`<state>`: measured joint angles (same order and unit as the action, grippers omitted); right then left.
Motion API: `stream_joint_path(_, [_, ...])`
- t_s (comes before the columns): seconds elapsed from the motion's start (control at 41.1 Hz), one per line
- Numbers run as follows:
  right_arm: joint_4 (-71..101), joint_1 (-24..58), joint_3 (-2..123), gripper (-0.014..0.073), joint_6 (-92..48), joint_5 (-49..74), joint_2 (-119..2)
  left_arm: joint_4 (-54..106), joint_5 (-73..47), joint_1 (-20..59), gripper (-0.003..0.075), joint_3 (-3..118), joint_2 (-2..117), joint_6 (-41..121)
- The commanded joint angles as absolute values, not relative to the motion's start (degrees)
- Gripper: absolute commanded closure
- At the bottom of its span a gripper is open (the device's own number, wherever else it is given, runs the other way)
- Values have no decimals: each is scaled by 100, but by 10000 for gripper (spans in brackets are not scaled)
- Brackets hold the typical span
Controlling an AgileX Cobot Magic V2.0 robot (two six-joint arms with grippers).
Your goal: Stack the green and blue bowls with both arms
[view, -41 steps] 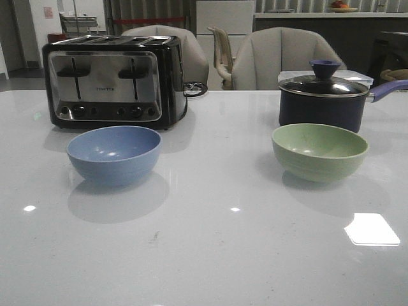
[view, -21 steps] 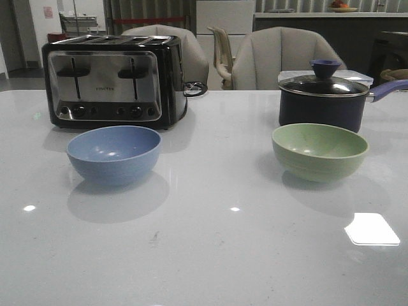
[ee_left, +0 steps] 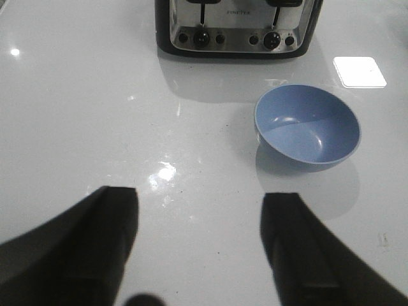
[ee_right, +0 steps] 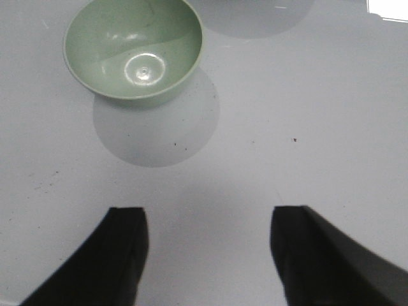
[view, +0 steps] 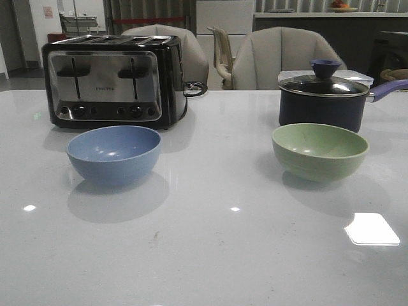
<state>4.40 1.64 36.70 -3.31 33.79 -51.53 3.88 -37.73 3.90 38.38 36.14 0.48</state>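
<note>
Bowls sit apart on our counter (view: 210,255): blue (view: 114,153) toward the left edge by the toaster (view: 111,80), green (view: 320,150) toward the right. Left gripper (ee_left: 199,245) and right gripper (ee_right: 209,252) both gape wide, holding nothing.

**Two bowls apart on the bench**

On the bench (view: 210,255), one bowl (view: 114,154) sits at the left and the other bowl (view: 320,150) at the right, well apart. A toaster (view: 113,80) stands just behind the left bowl; a lidded saucepan (view: 325,95) stands just behind the right one. Chairs (view: 280,57) line the far edge.
</note>
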Motion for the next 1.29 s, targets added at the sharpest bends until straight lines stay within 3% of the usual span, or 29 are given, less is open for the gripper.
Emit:
stream_joint_path(0.0, [513,164,3845,-17,-343,2726,-5424,408,-3338,423,146,4004,3700,0])
stream_joint_path(1.072, [1079,164,7123,-15,-347,2463,-10542,408,-3316,423,158,4004,3766,0])
stream_joint_path(1.145, [1079,169,7218,10,-347,2478,-10669,408,-3316,423,158,4004,3766,0])
stream_joint_path(1.267, [1079,169,7278,146,-347,2524,-10725,408,-3316,423,158,4004,3766,0])
